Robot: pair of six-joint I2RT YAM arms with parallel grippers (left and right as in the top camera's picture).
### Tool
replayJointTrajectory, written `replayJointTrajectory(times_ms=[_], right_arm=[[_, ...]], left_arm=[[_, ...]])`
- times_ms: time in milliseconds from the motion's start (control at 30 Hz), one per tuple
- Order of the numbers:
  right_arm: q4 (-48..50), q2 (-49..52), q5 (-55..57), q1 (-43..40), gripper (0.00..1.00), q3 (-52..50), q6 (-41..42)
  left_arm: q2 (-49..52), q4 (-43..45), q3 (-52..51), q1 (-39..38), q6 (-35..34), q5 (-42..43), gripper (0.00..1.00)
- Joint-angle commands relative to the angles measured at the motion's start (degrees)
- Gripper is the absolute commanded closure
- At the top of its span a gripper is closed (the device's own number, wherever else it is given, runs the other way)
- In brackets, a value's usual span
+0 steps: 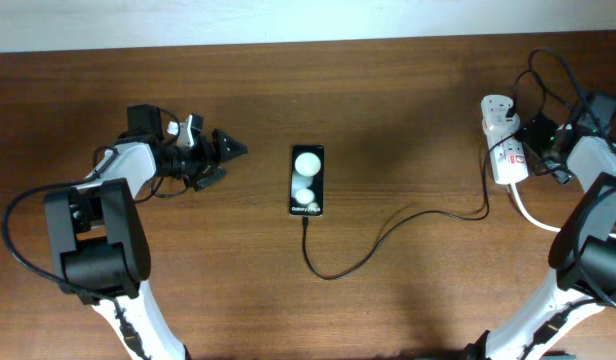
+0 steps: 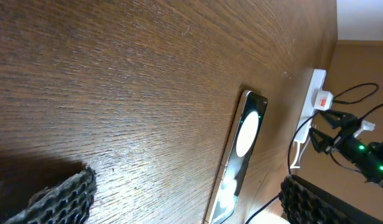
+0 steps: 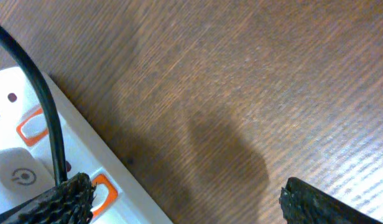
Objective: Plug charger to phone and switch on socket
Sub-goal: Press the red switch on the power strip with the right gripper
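White shells and black joint blocks make up the left arm (image 1: 93,245) and right arm (image 1: 600,235), trailing thin black cables. The left gripper (image 2: 185,200) and right gripper (image 3: 185,200) carry black knobbly pads (image 3: 64,200).

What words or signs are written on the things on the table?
Only the words on the phone can be read.
phone: small white lettering at one end, reading "Galaxy Z Flip".
socket: red mark, too blurred to read.
power sign: a circle with a stroke, on white plastic at the socket, no words.
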Motion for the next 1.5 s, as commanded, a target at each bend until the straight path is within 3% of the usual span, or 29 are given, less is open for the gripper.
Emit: replayJointTrajectory(times_ms=[0, 233, 500, 1467], right_arm=[[0.81, 0.72, 0.52, 1.55, 0.01, -2.1, 0.28], [3.32, 0.72, 0.5, 1.53, 0.01, -3.37, 0.31], [1.42, 0.72, -4.31, 1.66, 0.01, -3.41, 0.26], [-4.02, 0.63, -5.66, 1.09, 0.01, -3.32, 0.28]], left_arm=[[1.07, -0.28, -0.76, 0.04, 0.46, -5.62, 0.01], [1.07, -0.26, -0.76, 0.04, 0.46, -5.6, 0.01], [1.07, -0.28, -0.76, 0.04, 0.48, -5.62, 0.01], [1.07, -0.28, -0.76, 0.04, 0.46, -5.6, 0.01]])
